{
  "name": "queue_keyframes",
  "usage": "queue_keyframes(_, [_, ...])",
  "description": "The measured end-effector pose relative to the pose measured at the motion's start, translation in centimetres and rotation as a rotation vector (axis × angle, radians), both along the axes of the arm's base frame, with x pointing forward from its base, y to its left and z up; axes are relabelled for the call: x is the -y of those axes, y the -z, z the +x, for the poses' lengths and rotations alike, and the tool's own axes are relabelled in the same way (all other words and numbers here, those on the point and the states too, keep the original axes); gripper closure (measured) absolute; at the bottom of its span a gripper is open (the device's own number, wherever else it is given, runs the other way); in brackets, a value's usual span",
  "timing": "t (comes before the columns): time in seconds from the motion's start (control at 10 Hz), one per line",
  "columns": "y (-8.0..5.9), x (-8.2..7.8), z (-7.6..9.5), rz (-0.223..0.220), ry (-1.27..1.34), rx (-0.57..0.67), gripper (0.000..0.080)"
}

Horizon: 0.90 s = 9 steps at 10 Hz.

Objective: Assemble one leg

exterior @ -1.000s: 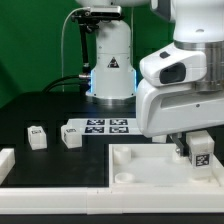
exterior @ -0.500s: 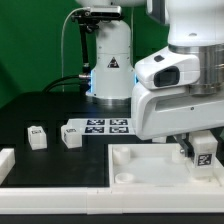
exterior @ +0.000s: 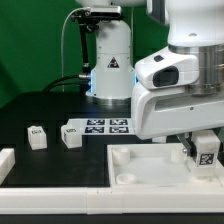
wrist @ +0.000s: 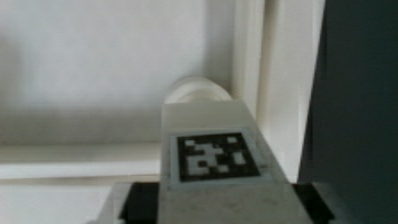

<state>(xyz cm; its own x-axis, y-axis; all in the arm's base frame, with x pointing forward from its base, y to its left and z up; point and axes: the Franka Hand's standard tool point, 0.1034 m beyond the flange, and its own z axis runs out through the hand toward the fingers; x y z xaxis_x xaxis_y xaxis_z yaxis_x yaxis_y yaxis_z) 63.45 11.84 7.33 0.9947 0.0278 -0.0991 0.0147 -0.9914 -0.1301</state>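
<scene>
My gripper [exterior: 203,143] is shut on a leg [exterior: 206,153], a small white post with a black-and-white tag. It holds the leg upright at the right near corner of the white tabletop [exterior: 140,172], low over it; whether the leg touches is unclear. In the wrist view the leg [wrist: 214,130] stands out from between the dark fingers [wrist: 146,203]. Its square end points at the tabletop's rounded corner socket, beside the raised rim [wrist: 285,60]. Two more tagged legs [exterior: 37,137] [exterior: 70,136] stand on the black table at the exterior view's left.
The marker board [exterior: 105,126] lies behind the tabletop, in front of the arm's base [exterior: 110,70]. A white part [exterior: 5,163] sits at the left edge of the exterior view. A long white bar [exterior: 60,200] runs along the front.
The gripper with the leg has shifted a little toward the exterior view's right and slightly down. The tabletop has shifted and turned slightly; the other parts have not moved.
</scene>
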Motion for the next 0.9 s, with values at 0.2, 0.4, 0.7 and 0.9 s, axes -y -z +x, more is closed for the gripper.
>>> queue_keyframes(0.2, [-0.20,-0.02,-0.04,-0.037,0.321,-0.002,0.0509])
queue_keyframes(0.4, [-0.20,0.01,-0.33,-0.079,0.595,-0.029,0.0508])
queue_keyframes(0.7, [-0.06,0.27,-0.27,-0.122,0.968,-0.061,0.0508])
queue_keyframes(0.9, [-0.03,0.29,-0.18,-0.146,1.213,-0.070,0.0508])
